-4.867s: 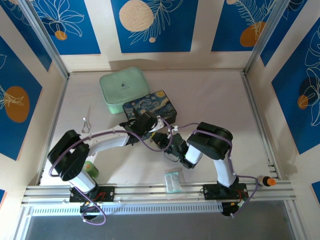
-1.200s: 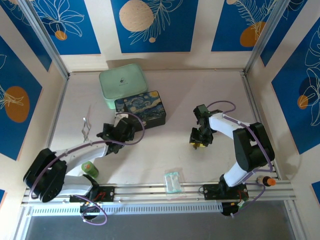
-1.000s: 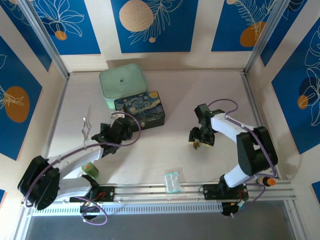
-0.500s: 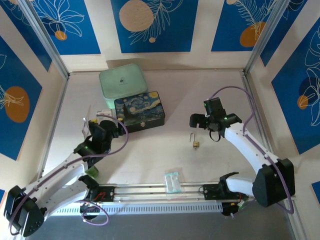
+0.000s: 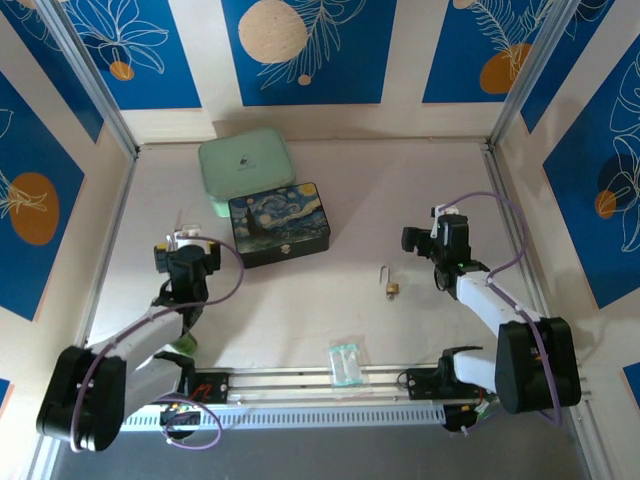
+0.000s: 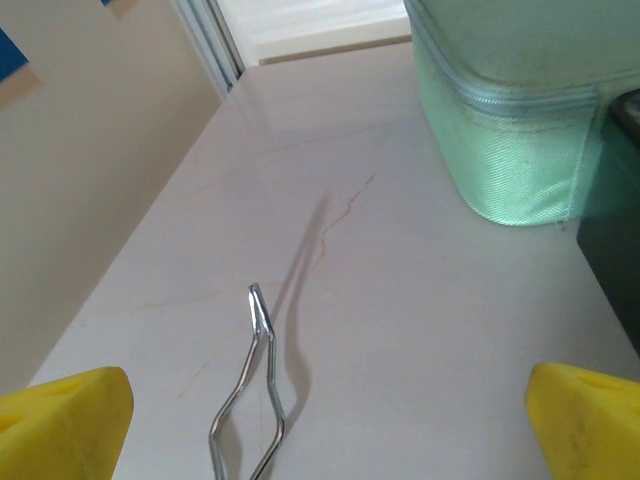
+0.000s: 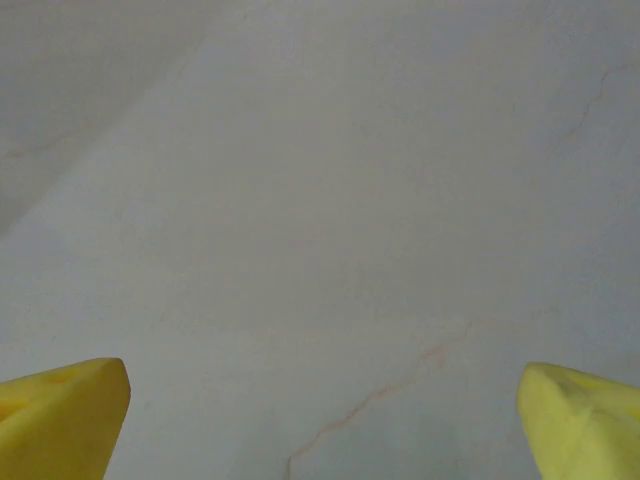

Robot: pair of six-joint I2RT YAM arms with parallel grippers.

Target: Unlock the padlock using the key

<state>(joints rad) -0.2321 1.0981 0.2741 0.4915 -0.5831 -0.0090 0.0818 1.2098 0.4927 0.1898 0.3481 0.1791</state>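
The padlock (image 5: pixel 391 288) lay loose on the tabletop (image 5: pixel 320 310), between the two arms and nearer the right one, its shackle pointing far. Whether the shackle was sprung was too small to tell. Neither arm held anything. The left fingers (image 6: pixel 65 420) were spread wide over a bent wire loop (image 6: pixel 262 335) near the green case (image 6: pixel 500 130), and the right fingers (image 7: pixel 60 410) were spread wide over bare tabletop. Probably both arms sat well apart from the lock to leave it unobstructed.
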